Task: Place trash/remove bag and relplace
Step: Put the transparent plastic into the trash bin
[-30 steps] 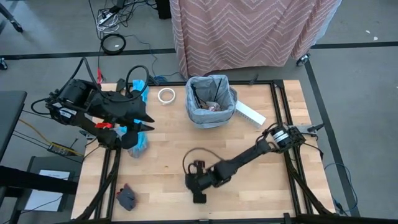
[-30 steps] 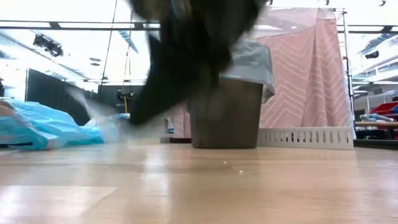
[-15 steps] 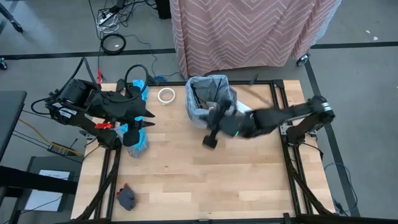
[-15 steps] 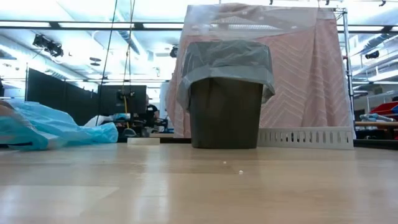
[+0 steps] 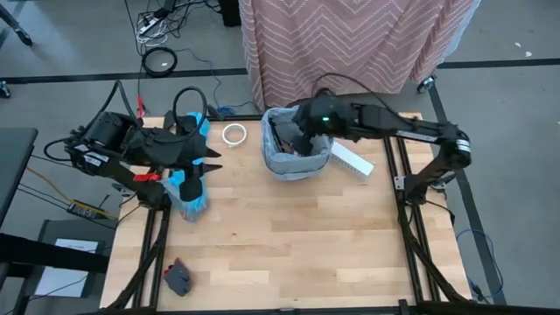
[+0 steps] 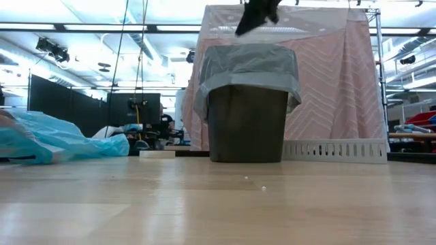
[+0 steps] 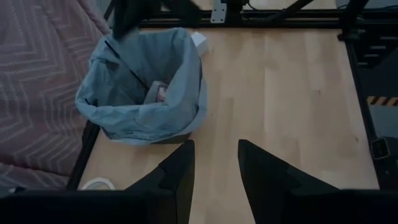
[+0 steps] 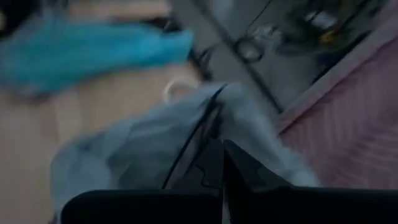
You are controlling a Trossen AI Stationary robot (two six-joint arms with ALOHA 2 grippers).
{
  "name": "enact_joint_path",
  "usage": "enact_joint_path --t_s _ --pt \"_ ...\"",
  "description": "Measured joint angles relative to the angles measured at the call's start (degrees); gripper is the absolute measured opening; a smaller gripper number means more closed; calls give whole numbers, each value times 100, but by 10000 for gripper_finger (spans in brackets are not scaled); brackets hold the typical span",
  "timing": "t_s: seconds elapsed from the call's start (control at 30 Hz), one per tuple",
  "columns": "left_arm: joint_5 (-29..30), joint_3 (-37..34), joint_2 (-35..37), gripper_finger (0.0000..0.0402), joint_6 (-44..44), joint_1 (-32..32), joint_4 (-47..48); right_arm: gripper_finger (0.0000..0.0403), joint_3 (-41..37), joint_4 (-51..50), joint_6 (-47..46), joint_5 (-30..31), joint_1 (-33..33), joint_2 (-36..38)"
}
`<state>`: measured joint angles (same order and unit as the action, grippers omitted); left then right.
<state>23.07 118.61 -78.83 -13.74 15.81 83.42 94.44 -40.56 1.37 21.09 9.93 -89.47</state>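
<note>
One crinkly grey plastic bag lining bin

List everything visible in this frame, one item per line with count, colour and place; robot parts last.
bin: one, dark, far middle of the table.
bag: one, light grey, lining the bin, folded over its rim.
trash: a few pale and dark bits, inside the bag.
replacement bag: one, turquoise-blue, crumpled at the table's left side.
tape ring: one, white, left of the bin.
long box: one, white, right of the bin.
small object: one, dark grey, near left corner.
curtain: one, pink patterned, behind the table.
left hand: open, over the turquoise bag.
right hand: shut, above the bin's opening.
</note>
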Motion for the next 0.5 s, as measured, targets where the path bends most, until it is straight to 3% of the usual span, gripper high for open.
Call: enact_joint_path --t_s 0.27,0.5 --pt "133 0 -221 131 -149 -4 5 10 -3 -329 522 -752 151 -516" --pt "364 0 -535 131 -151 -4 -38 114 -1 -574 646 -1028 144 -484"
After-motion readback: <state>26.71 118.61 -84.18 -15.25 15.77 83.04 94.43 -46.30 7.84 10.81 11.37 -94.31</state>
